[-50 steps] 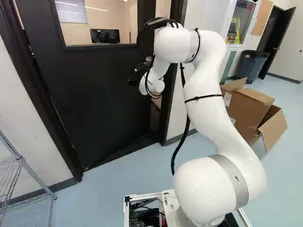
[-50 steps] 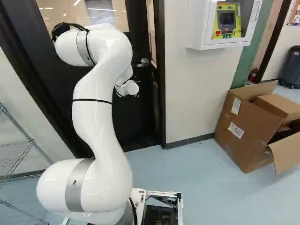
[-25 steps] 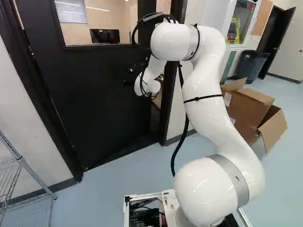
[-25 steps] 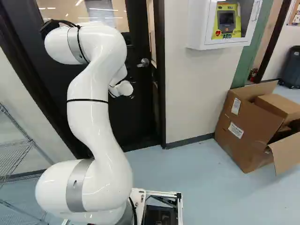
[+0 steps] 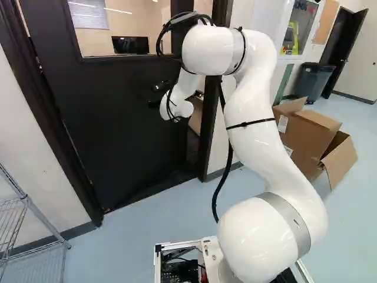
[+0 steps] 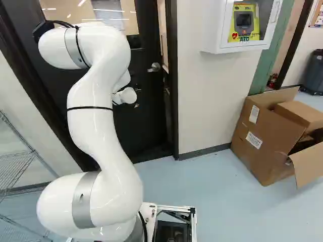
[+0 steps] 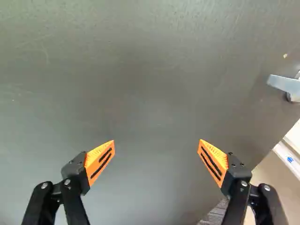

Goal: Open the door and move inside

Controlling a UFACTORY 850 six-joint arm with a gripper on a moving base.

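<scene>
Gripper (image 5: 156,95) faces door (image 5: 112,124), fingers wide apart; handle (image 7: 281,84) partly cut off in wrist view.

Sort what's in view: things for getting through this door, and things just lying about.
For the job:
- black door
- its lever handle
- gripper

Just about:
- open cardboard box
- wire shelf
- defibrillator cabinet
- bin
- monitor

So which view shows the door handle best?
The right base view: the door handle shows whole there, clear of the arm. The wrist view has it closer, but cut off at the edge. In the left base view I can't make it out; the arm seems in front.
</scene>
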